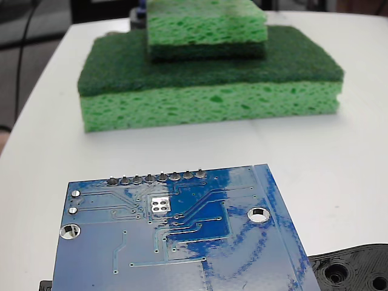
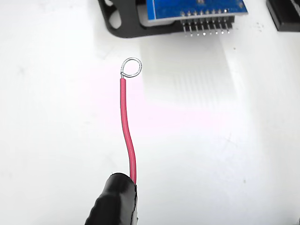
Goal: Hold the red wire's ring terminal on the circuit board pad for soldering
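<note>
In the wrist view my gripper (image 2: 123, 186), wrapped in black, is shut on the lower end of the red wire (image 2: 125, 126). The wire runs up, slightly curved, to the small silver ring terminal (image 2: 131, 67). The ring hangs over bare white table, apart from the circuit board (image 2: 197, 8), whose blue edge and row of pins (image 2: 207, 26) lie at the top of that view. In the fixed view the circuit board (image 1: 176, 242) fills the foreground with its row of grey solder points (image 1: 156, 178) along the far edge. Neither wire nor gripper shows in the fixed view.
Two stacked green sponges (image 1: 209, 79) stand on the white table behind the board. A black plastic part with holes (image 1: 354, 270) lies at the board's right; in the wrist view a black holder (image 2: 119, 23) sits under the board, and another black piece (image 2: 283, 16) at top right.
</note>
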{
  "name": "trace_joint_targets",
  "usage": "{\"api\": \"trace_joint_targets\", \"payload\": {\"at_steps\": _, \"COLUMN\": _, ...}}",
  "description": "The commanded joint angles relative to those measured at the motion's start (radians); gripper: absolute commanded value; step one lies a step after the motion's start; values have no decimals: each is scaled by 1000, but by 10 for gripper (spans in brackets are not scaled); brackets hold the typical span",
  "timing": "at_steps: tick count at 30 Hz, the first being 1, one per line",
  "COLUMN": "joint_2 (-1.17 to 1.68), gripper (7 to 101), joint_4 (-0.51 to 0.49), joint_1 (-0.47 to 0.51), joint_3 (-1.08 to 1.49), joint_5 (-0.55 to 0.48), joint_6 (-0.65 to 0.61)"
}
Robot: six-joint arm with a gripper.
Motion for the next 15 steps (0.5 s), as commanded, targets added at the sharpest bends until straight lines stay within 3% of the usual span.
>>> {"api": "trace_joint_targets", "payload": {"at_steps": 1, "joint_2": 3, "gripper": 1003, "joint_4": -48, "joint_1": -9, "joint_3": 26, "joint_5": 20, "joint_6": -8}}
{"api": "trace_joint_targets", "payload": {"at_steps": 8, "joint_2": 2, "gripper": 1003, "joint_4": -40, "joint_1": -135, "joint_3": 18, "joint_5": 193, "joint_6": 41}}
{"api": "trace_joint_targets", "payload": {"at_steps": 15, "joint_2": 2, "gripper": 1003, "joint_4": -34, "joint_1": -52, "joint_3": 44, "joint_5": 114, "joint_6": 8}}
